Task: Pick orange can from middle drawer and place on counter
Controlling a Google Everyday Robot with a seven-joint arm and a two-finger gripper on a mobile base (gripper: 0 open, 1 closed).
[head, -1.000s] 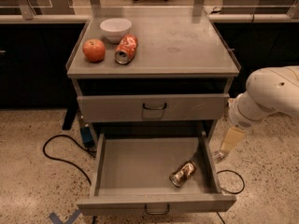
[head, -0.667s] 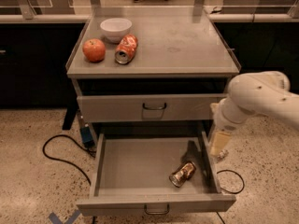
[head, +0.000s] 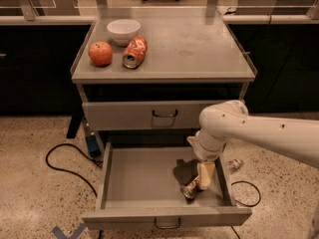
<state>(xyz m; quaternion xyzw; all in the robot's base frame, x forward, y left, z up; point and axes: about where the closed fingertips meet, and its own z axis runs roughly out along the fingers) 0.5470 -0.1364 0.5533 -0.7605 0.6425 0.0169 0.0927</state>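
Note:
The orange can lies on its side on the floor of the open middle drawer, at the front right. My gripper hangs from the white arm and points down into the drawer, right above and against the can's right end. Whether it touches the can cannot be told. The counter is the grey cabinet top above.
On the counter's left stand a white bowl, a round orange-red fruit and a brighter red-orange and white can lying on its side. A shut drawer front sits above the open one. Black cable lies on the floor at the left.
My arm has swung left from beside the cabinet to over the open drawer, and the gripper has come down to the orange can. The can has not moved.

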